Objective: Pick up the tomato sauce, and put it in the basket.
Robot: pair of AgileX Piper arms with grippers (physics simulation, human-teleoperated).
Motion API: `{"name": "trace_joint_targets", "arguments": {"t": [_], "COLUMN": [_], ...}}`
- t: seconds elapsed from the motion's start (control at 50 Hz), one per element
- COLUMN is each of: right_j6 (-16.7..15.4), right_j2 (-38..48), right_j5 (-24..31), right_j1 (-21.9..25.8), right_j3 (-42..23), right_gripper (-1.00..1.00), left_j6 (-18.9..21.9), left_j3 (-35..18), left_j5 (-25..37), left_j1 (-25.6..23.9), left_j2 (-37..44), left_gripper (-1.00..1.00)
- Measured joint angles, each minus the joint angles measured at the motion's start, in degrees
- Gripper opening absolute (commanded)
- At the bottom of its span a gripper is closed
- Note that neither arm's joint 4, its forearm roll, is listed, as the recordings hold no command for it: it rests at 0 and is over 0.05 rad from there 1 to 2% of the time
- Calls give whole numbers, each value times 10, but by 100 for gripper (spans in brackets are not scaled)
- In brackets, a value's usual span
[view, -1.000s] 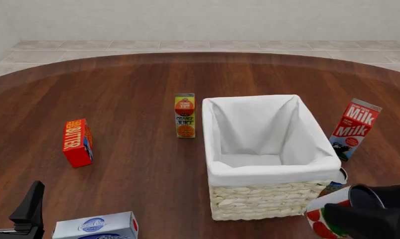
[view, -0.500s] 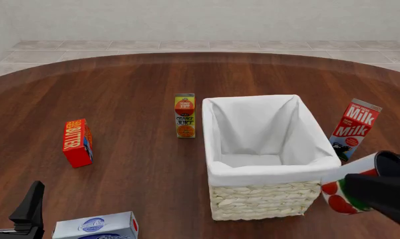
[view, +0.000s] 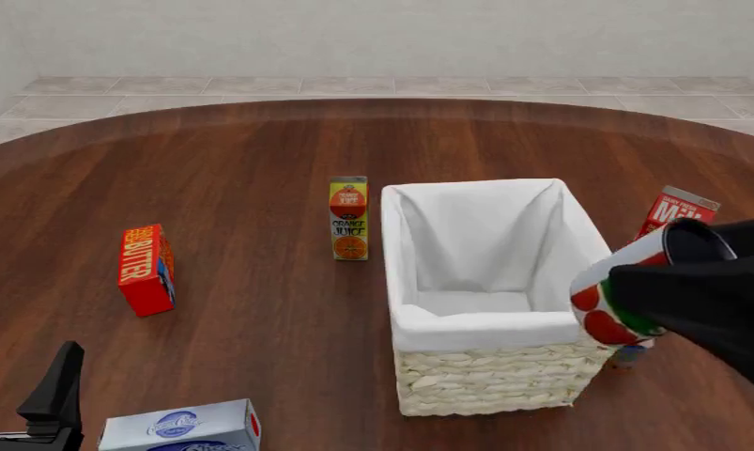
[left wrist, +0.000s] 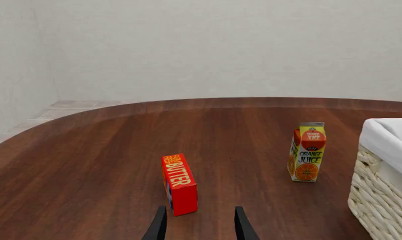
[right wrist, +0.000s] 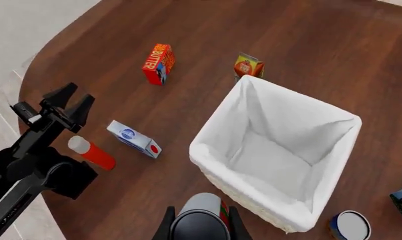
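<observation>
Near the surface's front-left corner the left gripper (view: 26,385) idles, jaws apart, beside a white carton (view: 182,426). The right gripper (view: 653,291) clamps the tomato sauce (view: 621,291) — tilted, raised at the basket's (view: 477,329) right rim. Behind stand a butter box (view: 146,269), orange juice (view: 347,218) and a half-hidden milk carton (view: 677,209).

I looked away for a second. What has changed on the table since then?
The right hand, shut on the tomato sauce, has lifted it from beside the basket's near right corner up to its right rim. Nothing was let go. The basket, cartons, butter box and left hand stayed put.
</observation>
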Motion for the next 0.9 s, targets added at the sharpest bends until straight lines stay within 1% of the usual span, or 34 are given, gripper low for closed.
{"name": "trace_joint_targets", "arguments": {"t": [0.2,0.62,0.9], "right_j6": [-7,-16,-26], "right_j2": [41,117,148], "right_j5": [-8,-28,-42], "right_j1": [0,-6,-20], "right_j3": [-28,-60,-63], "right_gripper": [-100,-100,-100], "left_j6": [0,0,0], "left_j3": [0,0,0], "left_j5": [0,0,0], "left_j1": [0,0,0], "left_j2": [0,0,0], "left_gripper": [100,100,100]}}
